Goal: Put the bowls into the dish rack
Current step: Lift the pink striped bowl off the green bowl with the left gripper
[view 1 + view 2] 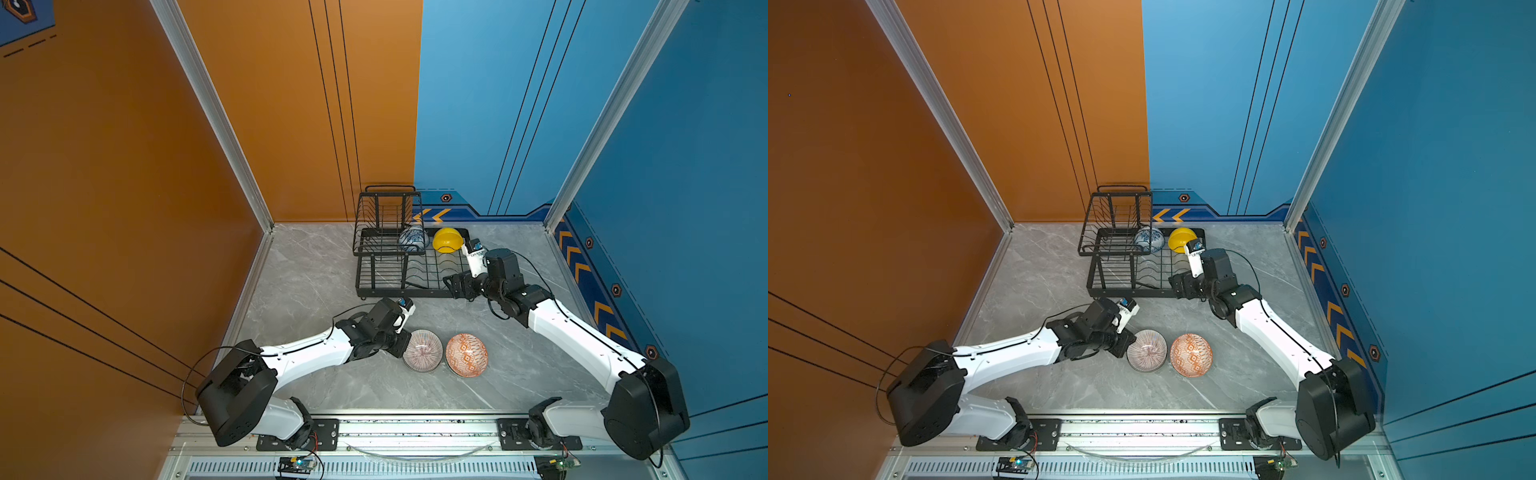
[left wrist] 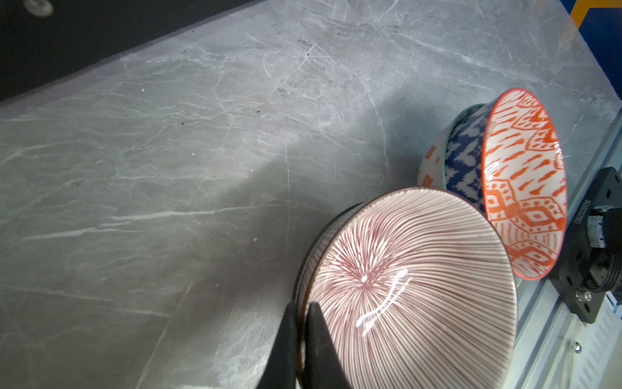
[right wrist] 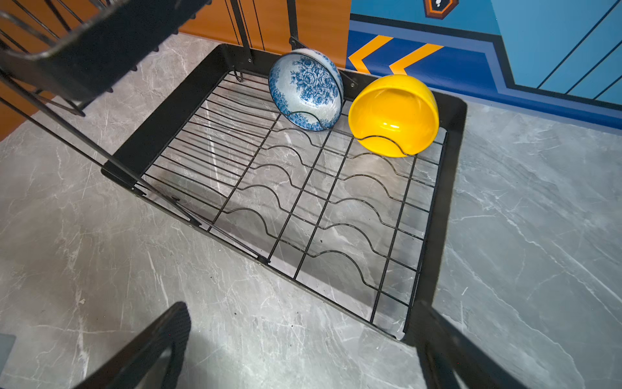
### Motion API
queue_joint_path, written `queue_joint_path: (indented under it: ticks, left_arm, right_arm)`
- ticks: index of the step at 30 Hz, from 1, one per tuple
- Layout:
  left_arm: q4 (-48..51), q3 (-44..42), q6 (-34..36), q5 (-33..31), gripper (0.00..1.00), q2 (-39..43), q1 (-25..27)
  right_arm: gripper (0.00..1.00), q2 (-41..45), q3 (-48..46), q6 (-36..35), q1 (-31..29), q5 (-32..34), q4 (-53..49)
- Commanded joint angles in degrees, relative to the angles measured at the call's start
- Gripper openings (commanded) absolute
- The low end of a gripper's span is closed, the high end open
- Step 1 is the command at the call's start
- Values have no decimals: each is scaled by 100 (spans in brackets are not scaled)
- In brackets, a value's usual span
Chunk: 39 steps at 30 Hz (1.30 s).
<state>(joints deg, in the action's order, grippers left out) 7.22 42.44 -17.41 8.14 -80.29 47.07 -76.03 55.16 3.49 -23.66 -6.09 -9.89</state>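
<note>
Grip: left gripper clenched on the rim of the striped bowl, which sits on the table just beside the orange bowl.
Rack bearing: dish rack lies beyond the striped bowl, away from the arm bases, with empty slot rows on its near side.
Other arm: right gripper spread wide and empty at the rack's near corner.

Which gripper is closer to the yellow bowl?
Right. The right gripper sits open at the dish rack that holds the yellow bowl; the left gripper, farther off, pinches the striped bowl.
</note>
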Motion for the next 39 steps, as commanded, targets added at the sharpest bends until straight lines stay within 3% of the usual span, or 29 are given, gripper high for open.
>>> queue_joint_path:
  ticks: [1,21,39]
  left_arm:
    - [292,92,62,-227,5,167,66]
    - [1619,794,273,-1587,4,281,491]
    - [1797,951,141,-1491,33,25,533]
  right_arm:
    - [100,123,-111,75,28,-115,-4]
    - [100,232,-267,97,64,-228,66]
    - [100,367,-400,117,142,-279,100]
